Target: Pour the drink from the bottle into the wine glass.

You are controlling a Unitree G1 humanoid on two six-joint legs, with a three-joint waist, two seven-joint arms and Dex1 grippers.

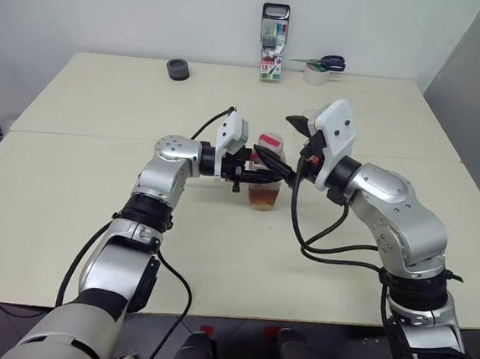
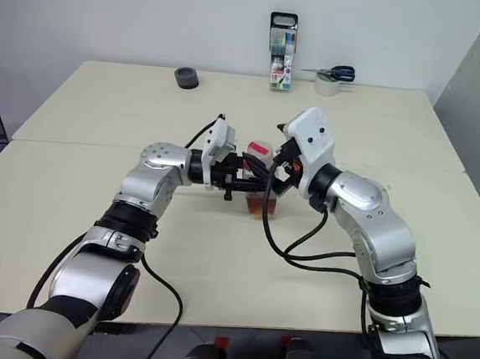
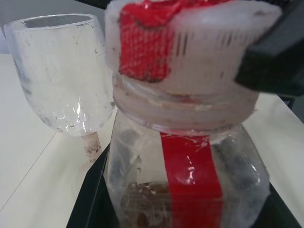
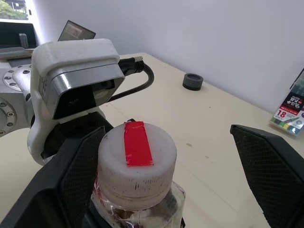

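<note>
— Where is the bottle [image 1: 266, 175] right now?

— Upright over the middle of the cream table [image 1: 94, 209], clamped around its body by the left gripper [image 1: 262, 169], which reaches in from the left with its black fingers closed on the clear plastic. The drink [image 1: 263, 198], amber-brown, sits low in the bottle.

— Is the cap on?

— Yes. A white cap [image 4: 137, 159] with a strip of red tape across its top closes the wide neck; more red tape runs down the bottle's side.

— And the right gripper [image 4: 173, 175]?

— Its jaws stand wide apart on either side of the cap. In the right wrist view one finger [image 4: 71, 175] is just beside the cap, perhaps touching it, while the other finger is well apart from it. They are not closed on anything.

— Where is the wine glass [image 3: 59, 76]?

— Standing upright just beside the bottle, on its far side, in the left wrist view. Its bowl looks empty.

— Anything else on the table?

— Along the far edge: a marker-pen case [image 1: 273, 44] standing upright, scissors [image 1: 326, 63] lying on a tape roll [image 1: 316, 75], and a small dark round object [image 1: 178, 69].
</note>
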